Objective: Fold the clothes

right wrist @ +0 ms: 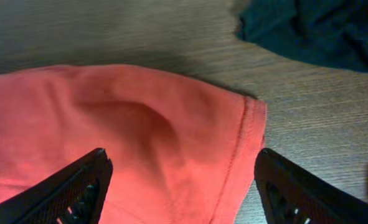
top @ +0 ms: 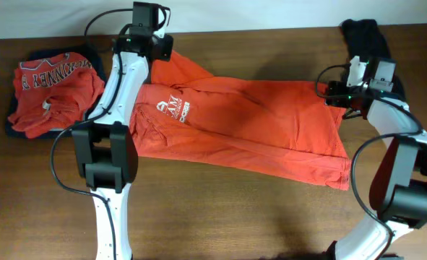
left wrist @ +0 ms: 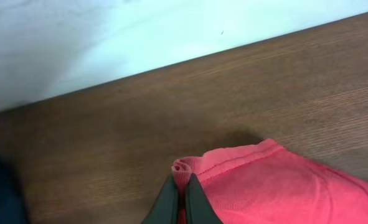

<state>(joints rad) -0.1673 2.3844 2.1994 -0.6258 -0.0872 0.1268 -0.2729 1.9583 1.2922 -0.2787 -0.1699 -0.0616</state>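
Observation:
An orange-red T-shirt (top: 256, 123) with a small white chest logo (top: 171, 108) lies spread across the middle of the table. My left gripper (top: 160, 56) is at the shirt's far left corner, shut on a bunched ribbed edge of the cloth (left wrist: 185, 167), with the gripper (left wrist: 179, 182) pinching it well above the wood. My right gripper (top: 336, 94) hovers over the shirt's right end. Its jaws stand wide open in the right wrist view (right wrist: 182, 163), with the hemmed edge of the shirt (right wrist: 140, 124) between them and nothing gripped.
A crumpled orange-red shirt with white lettering (top: 54, 90) lies on a navy garment (top: 90, 56) at the far left. A black garment (top: 365, 36) (right wrist: 314, 28) sits at the back right corner, close to my right arm. A pale wall (left wrist: 140, 31) runs behind the table.

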